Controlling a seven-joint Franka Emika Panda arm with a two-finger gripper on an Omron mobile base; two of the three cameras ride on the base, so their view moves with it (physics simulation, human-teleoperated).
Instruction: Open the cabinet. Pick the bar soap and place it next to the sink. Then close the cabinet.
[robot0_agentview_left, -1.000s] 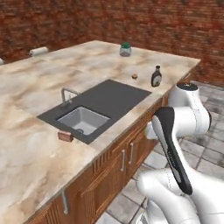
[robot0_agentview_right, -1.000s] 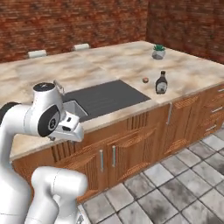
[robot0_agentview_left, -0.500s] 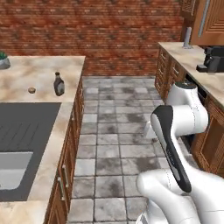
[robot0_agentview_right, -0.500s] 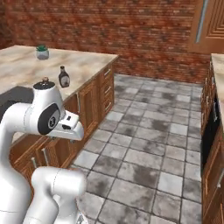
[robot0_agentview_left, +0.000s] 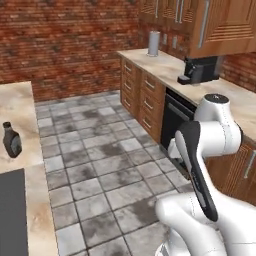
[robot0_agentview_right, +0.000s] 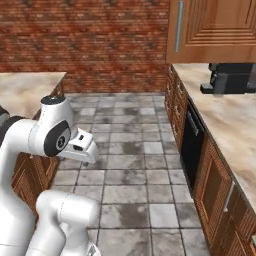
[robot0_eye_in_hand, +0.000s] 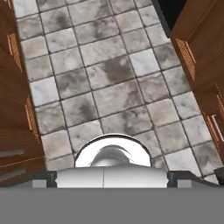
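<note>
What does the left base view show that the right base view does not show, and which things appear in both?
Left base view alone: a dark bottle standing on the island counter, and a grey cylinder at the far end of the wall counter. Both base views: the cabinet seen up close, door open, with its long silver handle. Both share the black coffee machine under the wall cabinets, the dark oven front, the brick wall and the grey tiled floor.
</note>
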